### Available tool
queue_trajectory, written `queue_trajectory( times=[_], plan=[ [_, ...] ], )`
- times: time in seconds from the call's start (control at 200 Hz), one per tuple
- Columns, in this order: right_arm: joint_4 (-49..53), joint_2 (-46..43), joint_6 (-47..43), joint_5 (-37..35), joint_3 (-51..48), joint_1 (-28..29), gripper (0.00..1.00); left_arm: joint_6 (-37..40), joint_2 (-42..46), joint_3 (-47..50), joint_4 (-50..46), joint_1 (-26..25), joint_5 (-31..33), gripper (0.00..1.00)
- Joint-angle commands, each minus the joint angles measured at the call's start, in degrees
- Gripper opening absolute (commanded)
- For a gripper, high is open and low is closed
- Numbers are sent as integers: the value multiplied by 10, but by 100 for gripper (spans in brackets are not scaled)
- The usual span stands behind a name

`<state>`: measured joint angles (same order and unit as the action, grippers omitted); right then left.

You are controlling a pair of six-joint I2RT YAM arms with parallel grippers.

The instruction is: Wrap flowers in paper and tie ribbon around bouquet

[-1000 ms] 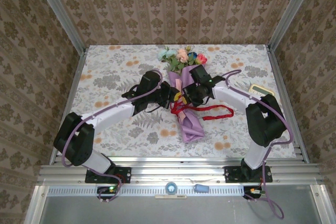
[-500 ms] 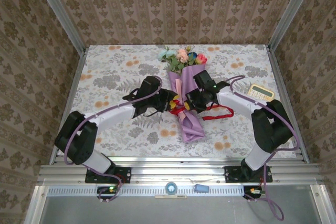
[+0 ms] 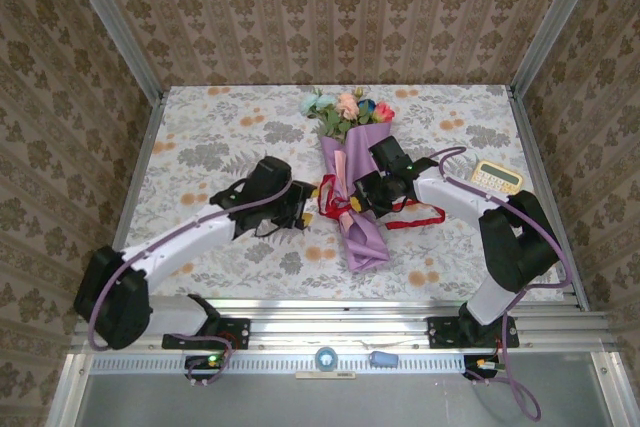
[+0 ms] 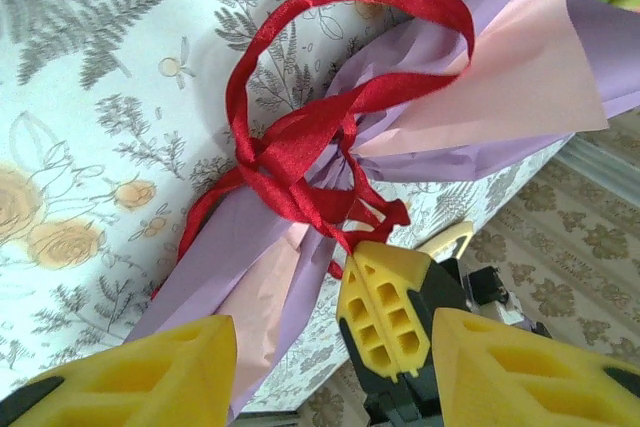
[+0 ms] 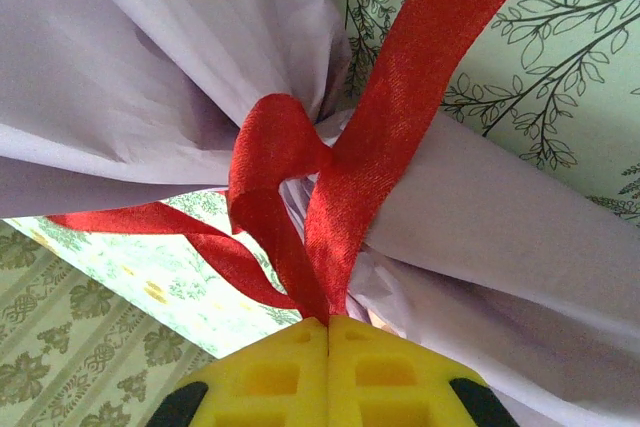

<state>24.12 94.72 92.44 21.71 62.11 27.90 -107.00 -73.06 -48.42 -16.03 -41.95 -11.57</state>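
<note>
The bouquet point(image 3: 362, 237) lies mid-table point(image 3: 200, 127), its flowers point(image 3: 345, 109) pointing to twelve o'clock and its lilac paper tail to six. The red ribbon point(image 4: 300, 142) is knotted round its waist, with a loop out toward nine and a loose end trailing toward three. On the knot's three o'clock side the right gripper point(image 5: 328, 327) is pinched tight on a ribbon strand, while at nine the left gripper point(image 3: 306, 203) sits just beside the loop, jaws apart and holding nothing.
</note>
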Motion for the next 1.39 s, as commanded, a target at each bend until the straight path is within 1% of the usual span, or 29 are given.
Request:
queue_trajectory(
  times=[0.0,0.15,0.23,0.36,0.475,0.665,0.895,1.135,1.39],
  plan=[
    [0,-6,10,13,-7,1,0,-63,17,22,-25,-21,49,55],
    [2,-8,10,16,-9,2,0,-116,-50,29,97,-55,26,56],
    [1,-8,10,17,-11,3,0,-142,-86,26,131,-68,29,56],
    [0,-11,11,20,-15,3,0,-171,-126,26,181,-71,60,59],
    [-5,-12,12,22,-18,3,0,-192,-162,27,216,-71,54,60],
    [-8,-12,15,27,-24,3,0,-209,-183,41,240,-70,70,56],
    [-6,-19,14,32,-33,3,0,-198,-216,30,265,-56,56,46],
    [-5,-26,14,36,-40,3,0,-187,-223,30,270,-50,58,34],
    [-9,-27,16,37,-43,3,0,-180,-226,28,275,-48,53,30]
  ],
)
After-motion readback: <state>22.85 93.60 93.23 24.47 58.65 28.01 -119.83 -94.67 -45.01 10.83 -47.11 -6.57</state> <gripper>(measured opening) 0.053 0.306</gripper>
